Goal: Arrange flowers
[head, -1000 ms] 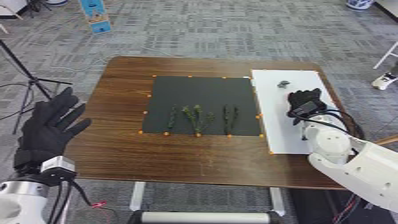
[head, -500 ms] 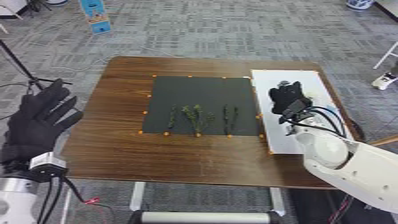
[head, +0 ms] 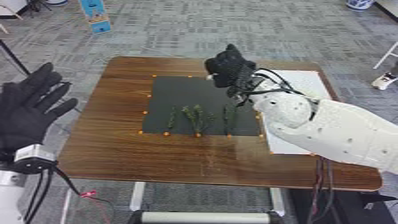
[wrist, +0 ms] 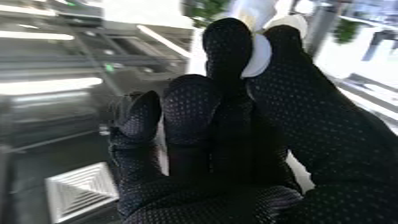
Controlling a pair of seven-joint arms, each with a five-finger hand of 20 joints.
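The robot's right hand [head: 229, 69] is raised at the far side of the wooden table [head: 178, 159], seen against its far edge, with the wrist in front of the far right part of a dark mat [head: 176, 88]. The right arm [head: 342, 131] comes in from the right and crosses in front of a white sheet [head: 289, 144] lying along the mat's right side. In the right wrist view, the thumb and fingers of the right hand [wrist: 218, 202] are clamped on a white, petal-like piece [wrist: 258, 56], held at the fingertips; it is probably part of a flower, though the blur makes that hard to settle. The other gloved fingers are curled, side by side.

The robot's left hand [head: 25, 120] is raised off the left side of the table, its fingers straight and spread apart.

Green sprigs lie on the near half of the mat, apart from the right hand, their lengths running roughly near to far. A slim sprig [head: 171, 117] lies on the left, a bushier leafy bunch [head: 193, 116] near the middle, and thin stems [head: 226, 116] farther right. Small orange markers [head: 166, 133] sit along the mat's edges.

On the left, beyond the table, stands a black tripod [head: 12, 57]; a blue sign [head: 95, 16] is on the grey carpet [head: 178, 30] at the far left.
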